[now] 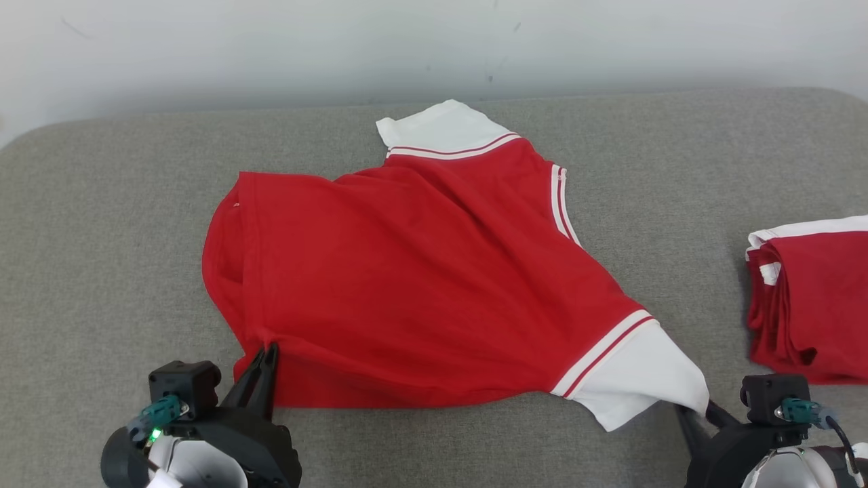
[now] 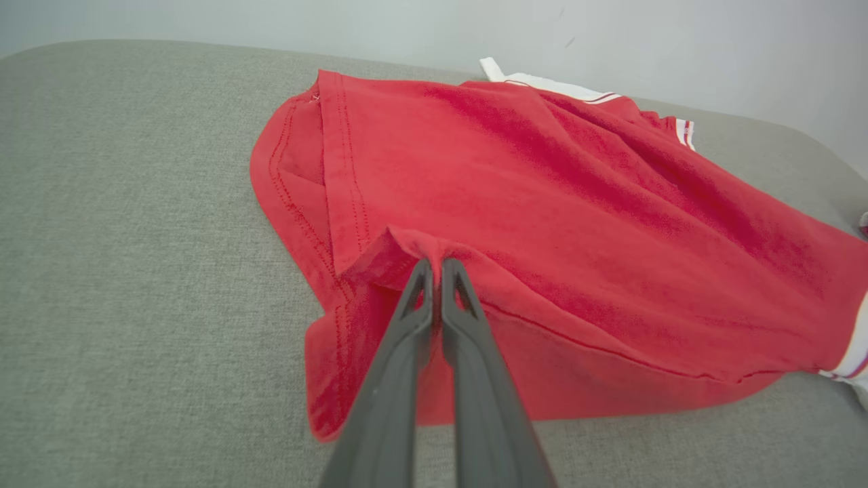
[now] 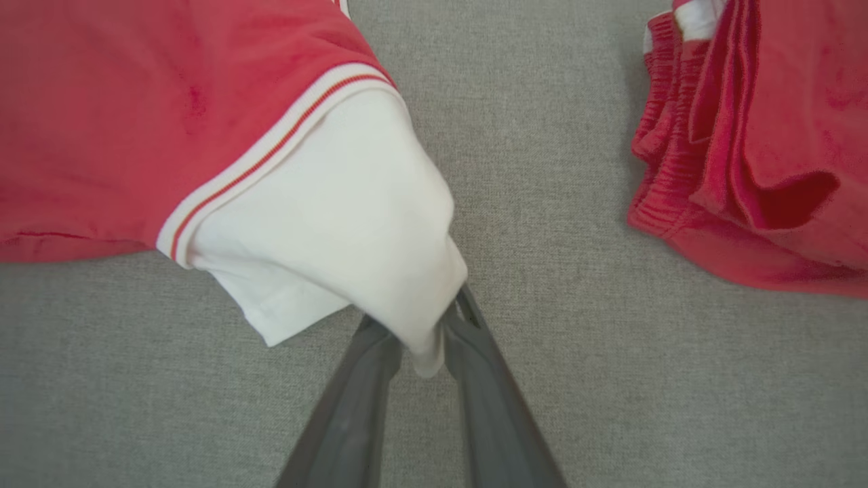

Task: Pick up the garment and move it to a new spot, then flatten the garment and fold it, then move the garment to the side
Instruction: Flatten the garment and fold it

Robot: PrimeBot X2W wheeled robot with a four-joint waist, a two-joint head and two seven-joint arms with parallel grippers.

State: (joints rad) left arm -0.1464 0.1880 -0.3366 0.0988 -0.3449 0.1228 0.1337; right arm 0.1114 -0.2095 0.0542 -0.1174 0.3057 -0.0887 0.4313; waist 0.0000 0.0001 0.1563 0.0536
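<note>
The garment [image 1: 420,271], a red shirt with white sleeves trimmed in red stripes, lies spread and rumpled on the grey fabric surface [image 1: 102,237]. My left gripper [image 1: 268,349] is at its near left hem, shut on a pinched ridge of red cloth. The left wrist view shows that gripper [image 2: 436,264] with its tips pressed together into the garment [image 2: 576,203]. My right gripper [image 1: 692,407] is at the near right, on the tip of the white sleeve [image 1: 637,379]. In the right wrist view the sleeve [image 3: 339,203] runs down between the fingers of the right gripper [image 3: 424,318].
A folded red and white garment [image 1: 814,298] lies at the right edge, close to my right gripper, and shows again as a folded stack [image 3: 759,135] in the right wrist view. A pale wall [image 1: 434,47] rises behind the surface's far edge.
</note>
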